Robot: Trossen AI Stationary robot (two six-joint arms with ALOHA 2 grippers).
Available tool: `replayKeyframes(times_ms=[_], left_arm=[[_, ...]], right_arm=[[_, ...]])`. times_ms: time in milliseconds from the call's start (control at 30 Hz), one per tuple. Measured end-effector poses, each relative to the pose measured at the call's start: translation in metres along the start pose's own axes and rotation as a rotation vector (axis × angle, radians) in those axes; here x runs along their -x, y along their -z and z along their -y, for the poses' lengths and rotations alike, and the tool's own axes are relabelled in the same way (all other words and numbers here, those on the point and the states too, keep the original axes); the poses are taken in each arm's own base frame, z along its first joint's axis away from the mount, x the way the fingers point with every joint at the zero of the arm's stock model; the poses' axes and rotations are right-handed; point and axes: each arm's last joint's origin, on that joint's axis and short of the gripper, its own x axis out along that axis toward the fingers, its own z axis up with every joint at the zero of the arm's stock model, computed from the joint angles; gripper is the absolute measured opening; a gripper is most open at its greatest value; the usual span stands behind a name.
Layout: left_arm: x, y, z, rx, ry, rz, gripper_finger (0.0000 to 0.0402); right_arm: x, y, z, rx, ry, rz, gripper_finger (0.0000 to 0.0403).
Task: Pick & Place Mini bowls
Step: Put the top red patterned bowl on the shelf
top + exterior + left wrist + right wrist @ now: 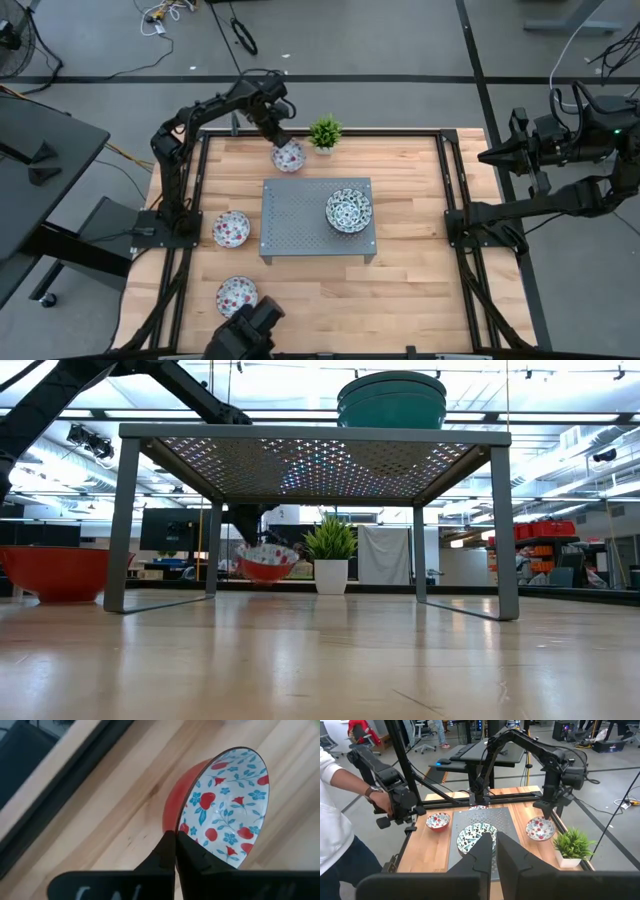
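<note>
A red-flowered mini bowl (pixel 289 156) with a red outside (pixel 227 805) sits in my left gripper (pixel 175 835) near the table's far edge, beside the small potted plant (pixel 325 132). Two more red-flowered bowls (pixel 231 228) (pixel 237 295) rest on the wood left of the grey perforated stand (pixel 300 215). The blue-green patterned bowls (pixel 348 210) are stacked on top of the stand, seen as teal bowls (pixel 392 400) in the low view. My right gripper (pixel 494 837) is shut and hangs off the table's right side (pixel 487 155). My left gripper pinches the red-flowered bowl by its rim (pixel 176 831), one finger (pixel 200 862) inside the bowl and the other finger (pixel 161 857) on its red outer wall. It comes slanting down from the far left. The bowl (pixel 265 563) is tilted and lifted slightly clear of the table.
The plant (pixel 331 555) stands just right of the held bowl. The stand's legs (pixel 120 530) leave open space beneath it. A dark device (pixel 245 330) sits at the near edge. In the right wrist view a person (pixel 340 795) stands beyond the table's left side, hand on another arm.
</note>
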Motion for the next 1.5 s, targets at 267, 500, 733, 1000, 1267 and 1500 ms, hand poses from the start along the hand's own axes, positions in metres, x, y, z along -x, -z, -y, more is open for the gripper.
replayKeyframes(times_ms=[267,500,733,1000,1267,1500], left_arm=[[0.021,-0.008,0.003,-0.016,-0.004,0.028,0.0002],[0.047,-0.012,0.008,-0.038,-0.009,0.024,0.0002],[0.077,-0.014,0.014,-0.064,-0.009,0.026,0.0002],[0.108,-0.013,0.026,-0.079,0.045,0.037,0.0002],[0.132,-0.009,0.053,-0.123,0.084,0.035,0.0002],[0.139,-0.007,0.085,-0.181,0.138,0.056,0.0001]], right_arm=[[0.0,0.0,0.0,0.0,0.0,0.0,0.0029],[0.0,0.0,0.0,0.0,0.0,0.0,0.0029],[0.0,0.0,0.0,0.0,0.0,0.0,0.0029],[0.0,0.0,0.0,0.0,0.0,0.0,0.0029],[0.0,0.0,0.0,0.0,0.0,0.0,0.0029],[0.0,0.0,0.0,0.0,0.0,0.0,0.0029]])
